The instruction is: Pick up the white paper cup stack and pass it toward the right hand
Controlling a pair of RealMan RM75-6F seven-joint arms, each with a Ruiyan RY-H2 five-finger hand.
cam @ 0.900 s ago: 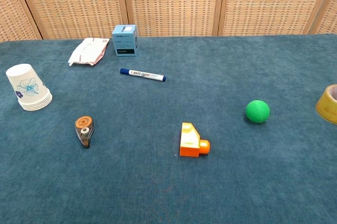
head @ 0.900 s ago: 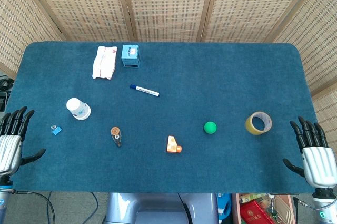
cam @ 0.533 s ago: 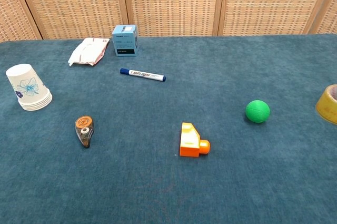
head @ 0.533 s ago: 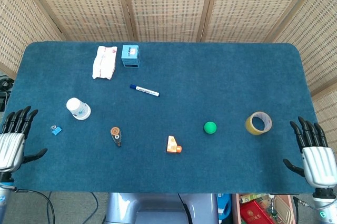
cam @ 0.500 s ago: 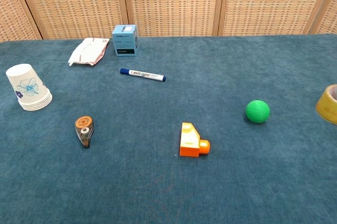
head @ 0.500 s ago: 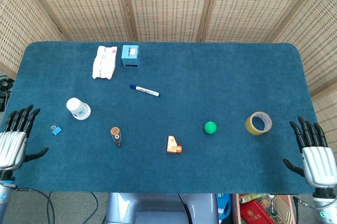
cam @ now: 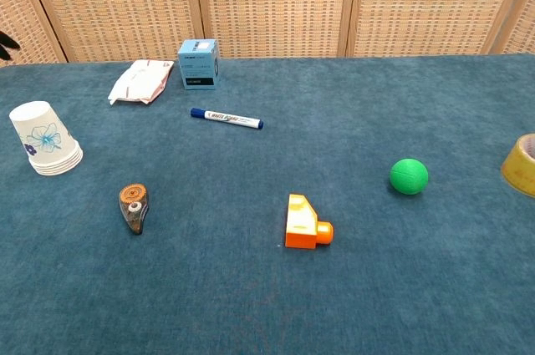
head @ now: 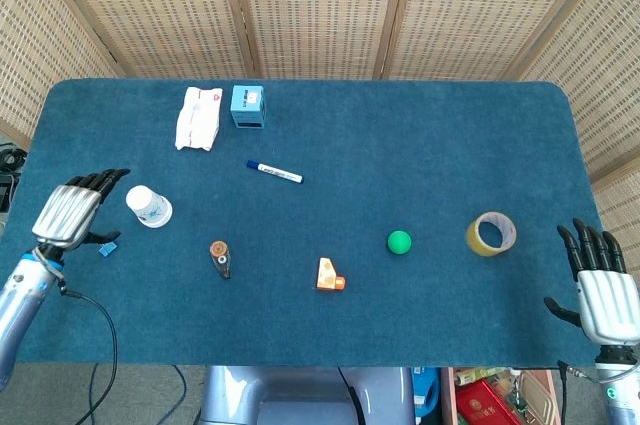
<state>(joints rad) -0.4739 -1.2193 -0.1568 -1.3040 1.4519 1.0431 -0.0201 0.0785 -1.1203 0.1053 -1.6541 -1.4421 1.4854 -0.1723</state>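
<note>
**Cup stack standing free, left hand beside it**

Woven cane screens back a table [head: 430,125] covered in blue felt. Taking the white paper cup stack [head: 149,206] as the landmark: it stands upside down, rims on the cloth, near the table's left edge, a blue flower print visible in the chest view [cam: 45,138]. Just to its left hovers the left hand [head: 73,212], empty, fingers stretched out together toward the stack with their tips close to it but not touching. A small blue clip [head: 106,245] lies below and left of the stack, under that hand. A correction-tape dispenser [head: 220,256] lies below and right of the stack; a marker [head: 274,172] lies up and right. Farther up sit a white packet [head: 197,117] and a blue box [head: 247,105]. Well to the right are an orange block [head: 330,274], a green ball [head: 399,241] and a tape roll [head: 491,233]. The right hand [head: 602,291] waits at the far right edge, empty, fingers spread.
</note>
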